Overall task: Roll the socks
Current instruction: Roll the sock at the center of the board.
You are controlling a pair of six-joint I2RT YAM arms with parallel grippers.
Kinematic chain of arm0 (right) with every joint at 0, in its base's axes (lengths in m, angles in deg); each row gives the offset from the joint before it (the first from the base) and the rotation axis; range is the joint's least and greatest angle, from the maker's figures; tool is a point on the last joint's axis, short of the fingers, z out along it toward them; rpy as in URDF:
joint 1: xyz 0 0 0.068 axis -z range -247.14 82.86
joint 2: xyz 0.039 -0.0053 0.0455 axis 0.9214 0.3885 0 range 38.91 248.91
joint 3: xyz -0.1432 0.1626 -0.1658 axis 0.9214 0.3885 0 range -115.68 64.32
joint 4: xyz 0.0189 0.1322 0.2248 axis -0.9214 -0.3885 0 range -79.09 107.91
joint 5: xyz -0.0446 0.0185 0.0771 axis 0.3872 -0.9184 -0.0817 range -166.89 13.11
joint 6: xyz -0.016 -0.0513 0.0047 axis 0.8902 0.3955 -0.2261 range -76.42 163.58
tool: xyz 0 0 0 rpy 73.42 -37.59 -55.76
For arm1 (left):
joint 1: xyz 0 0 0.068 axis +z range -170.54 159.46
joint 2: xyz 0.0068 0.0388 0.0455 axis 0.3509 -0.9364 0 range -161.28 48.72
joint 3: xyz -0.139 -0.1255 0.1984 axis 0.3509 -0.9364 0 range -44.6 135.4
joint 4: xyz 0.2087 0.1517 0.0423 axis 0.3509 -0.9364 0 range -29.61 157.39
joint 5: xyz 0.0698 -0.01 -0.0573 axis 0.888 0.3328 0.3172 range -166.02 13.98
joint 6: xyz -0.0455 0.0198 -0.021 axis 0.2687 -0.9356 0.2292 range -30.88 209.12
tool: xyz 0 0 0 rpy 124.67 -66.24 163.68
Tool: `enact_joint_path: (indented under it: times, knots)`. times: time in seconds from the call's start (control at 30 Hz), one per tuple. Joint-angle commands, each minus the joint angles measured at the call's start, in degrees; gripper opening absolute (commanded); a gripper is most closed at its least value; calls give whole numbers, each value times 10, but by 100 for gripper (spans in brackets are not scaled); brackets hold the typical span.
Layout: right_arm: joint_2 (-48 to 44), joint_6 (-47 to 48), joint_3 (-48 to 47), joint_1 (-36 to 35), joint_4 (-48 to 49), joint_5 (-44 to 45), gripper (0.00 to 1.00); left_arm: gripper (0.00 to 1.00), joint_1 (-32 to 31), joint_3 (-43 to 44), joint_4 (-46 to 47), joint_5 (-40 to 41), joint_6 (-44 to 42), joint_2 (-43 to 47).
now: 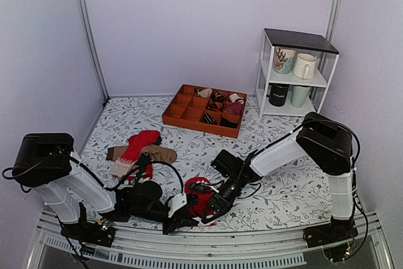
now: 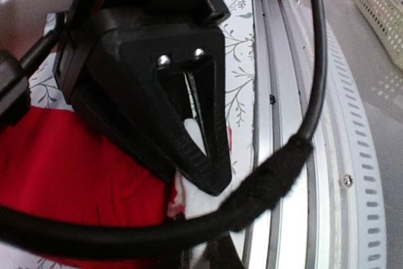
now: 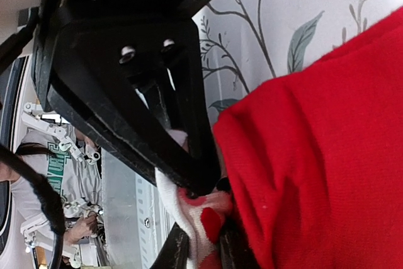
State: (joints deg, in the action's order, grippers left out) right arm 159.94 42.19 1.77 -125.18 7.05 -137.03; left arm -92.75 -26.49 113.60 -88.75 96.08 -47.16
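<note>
Floral tablecloth (image 1: pixel 289 187) bears the socks (image 1: pixel 203 200), bundled red; right gripper (image 3: pixel 204 184) is opening at the whitish cuff (image 3: pixel 179 215); left gripper (image 2: pixel 213 184), pressed together, braces the roll.

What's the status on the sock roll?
Left fingers shut on whitish cuff of red socks. Right fingers opening at cuff. Mixed sock heap apart, nothing blocking.

Left hand (image 2: pixel 204 177) tight on whitish cuff (image 2: pixel 198 205) of red socks (image 2: pixel 82 174).
</note>
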Motion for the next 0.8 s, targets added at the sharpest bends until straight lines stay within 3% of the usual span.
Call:
enact_joint_path:
  times: [0.0, 0.23, 0.37, 0.43, 0.53, 0.77]
  knots:
    - [11, -14, 51, -3, -42, 157, 21, 0, -3, -13, -30, -18, 72, -30]
    - [-207, 1, 142, -7, 125, 278, 37, 0, -1, -38, -65, -55, 198, -66]
    - [-325, 113, 258, -69, 282, 389, 46, 0, -2, -54, -51, -64, 236, -92]
    - [-337, 178, 290, -102, 334, 446, 51, 0, -1, -56, -42, -69, 247, -102]
    - [-311, 225, 276, -124, 315, 469, 60, 0, 0, -55, -40, -72, 255, -109]
    - [-252, 278, 218, -211, 230, 573, 60, 0, 2, -58, -35, -77, 256, -111]
